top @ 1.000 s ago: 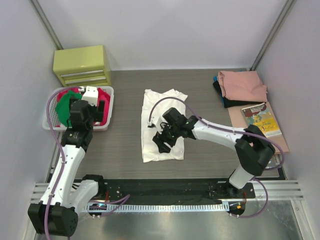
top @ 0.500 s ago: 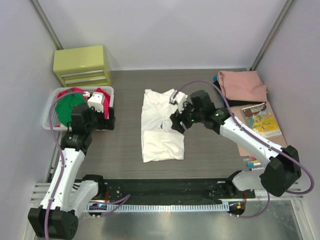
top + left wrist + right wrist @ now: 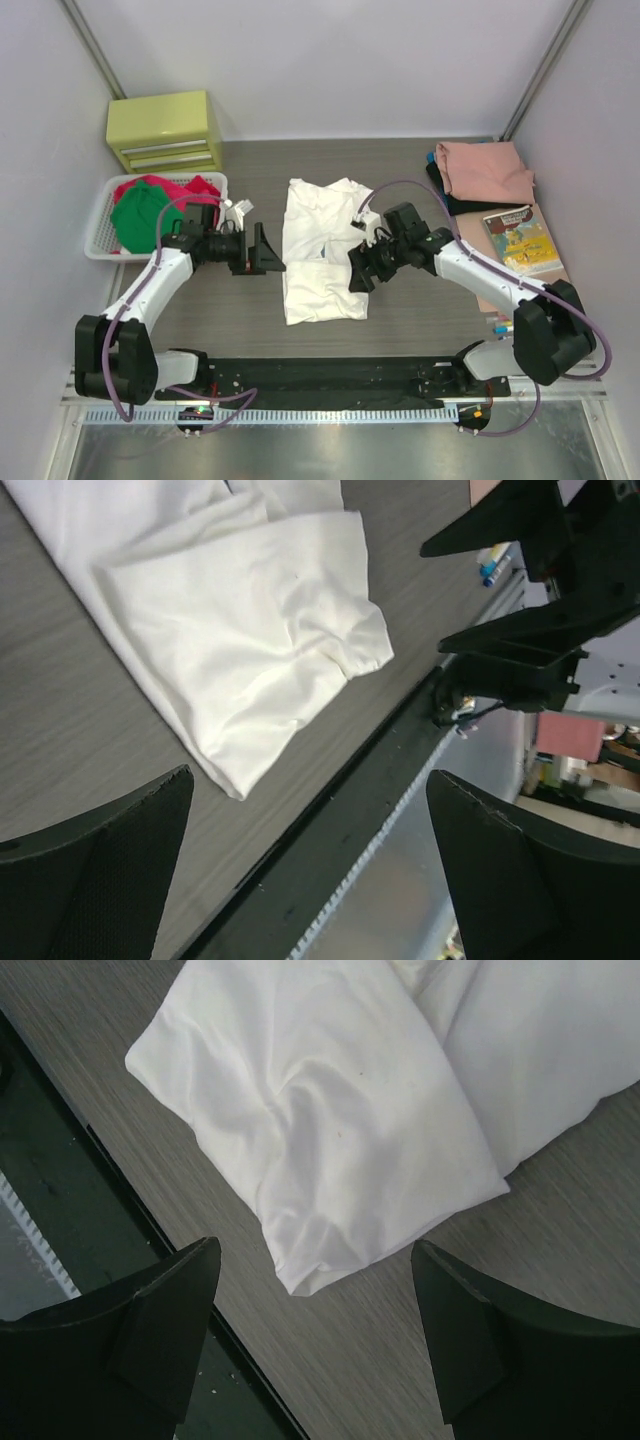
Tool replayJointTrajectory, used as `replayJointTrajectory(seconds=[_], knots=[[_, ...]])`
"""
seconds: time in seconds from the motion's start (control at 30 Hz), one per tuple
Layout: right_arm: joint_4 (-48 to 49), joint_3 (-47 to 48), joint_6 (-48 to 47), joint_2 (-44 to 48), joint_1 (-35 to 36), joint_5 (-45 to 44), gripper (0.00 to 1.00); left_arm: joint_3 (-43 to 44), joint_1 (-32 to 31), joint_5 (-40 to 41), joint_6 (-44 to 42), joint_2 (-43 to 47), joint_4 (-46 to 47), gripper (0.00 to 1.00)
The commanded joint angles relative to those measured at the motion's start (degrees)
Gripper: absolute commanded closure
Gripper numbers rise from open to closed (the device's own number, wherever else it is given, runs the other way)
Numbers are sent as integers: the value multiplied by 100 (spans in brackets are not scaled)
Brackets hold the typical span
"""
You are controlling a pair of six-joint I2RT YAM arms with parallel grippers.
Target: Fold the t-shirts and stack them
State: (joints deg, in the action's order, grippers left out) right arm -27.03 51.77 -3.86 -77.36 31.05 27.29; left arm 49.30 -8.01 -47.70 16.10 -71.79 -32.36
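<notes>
As t-shirt [image 3: 320, 250] lies on table [image 3: 400, 175], left claw [image 3: 270, 250] wide, right claw [image 3: 357, 272] wide, white walls [image 3: 330, 60]

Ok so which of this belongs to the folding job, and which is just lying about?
Job: white t-shirt; green t-shirt and red t-shirt in the basket; salmon-pink t-shirt stacked on a black t-shirt.
Lying about: basket; yellow-green drawer unit; book.

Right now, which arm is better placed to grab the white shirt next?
Probably right: the right gripper, open, hovers over the white shirt's near corner; the left gripper stands off its side edge.
</notes>
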Motion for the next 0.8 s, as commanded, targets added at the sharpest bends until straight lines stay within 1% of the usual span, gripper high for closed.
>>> replayJointTrajectory(seconds=[0.0,0.03,0.1,0.13,0.2,0.27,0.4,0.57,0.63,0.77], knots=[[294,-342,535,-410,-2,672,17,-700,-174,-855,1053,-63,853,0],[294,-369,483,-472,6,516,18,-781,-235,-733,1114,-46,976,0],[382,-378,412,-517,-2,348,18,-747,-394,-330,844,16,1039,0],[435,-361,412,-508,-2,269,18,-694,-473,-153,538,-2,1004,0],[461,-273,377,-543,-11,198,18,-518,-517,32,377,-133,854,0],[461,-80,237,-622,-37,-56,18,-186,-544,33,131,-517,619,0],[523,202,192,-876,-187,-118,19,229,-579,-178,34,-968,362,0],[734,342,78,-1184,-187,-364,20,150,-649,-72,-36,-793,371,0],[743,430,69,-1412,-204,-391,21,124,-649,-11,-37,-679,371,0],[795,439,70,-1545,-196,-399,23,80,-658,-2,-37,-529,371,0]])
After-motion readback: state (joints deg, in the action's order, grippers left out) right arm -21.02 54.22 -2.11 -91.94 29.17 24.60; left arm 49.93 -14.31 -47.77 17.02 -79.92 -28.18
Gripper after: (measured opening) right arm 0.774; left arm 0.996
